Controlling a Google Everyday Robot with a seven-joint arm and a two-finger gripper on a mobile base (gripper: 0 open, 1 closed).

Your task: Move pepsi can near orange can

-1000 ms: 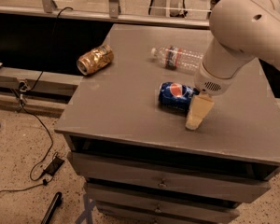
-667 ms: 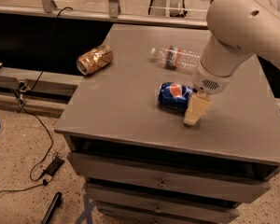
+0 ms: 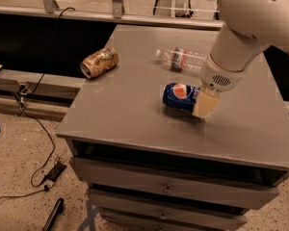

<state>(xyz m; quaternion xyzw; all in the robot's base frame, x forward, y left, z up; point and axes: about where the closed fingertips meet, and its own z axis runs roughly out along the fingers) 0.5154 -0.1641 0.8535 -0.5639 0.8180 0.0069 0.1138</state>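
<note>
The pepsi can point(image 3: 179, 96), blue with the round logo, lies on its side near the middle of the grey cabinet top point(image 3: 135, 109). The orange can point(image 3: 99, 62), gold-brown and mottled, lies on its side at the far left edge of the top, well apart from the blue can. My gripper point(image 3: 203, 108) comes down from the white arm point(image 3: 241, 37) at the right and sits at the right end of the pepsi can, covering that end. The can rests on the surface.
A clear plastic bottle point(image 3: 182, 60) lies on its side just behind the pepsi can, partly under the arm. The cabinet top drops off at the left and front edges. A dark ledge and cables point(image 3: 33, 105) lie to the left, on and near the floor.
My gripper has shifted slightly up and in toward the right end of the pepsi can. The pepsi can has shifted slightly; the orange can and the bottle have not moved.
</note>
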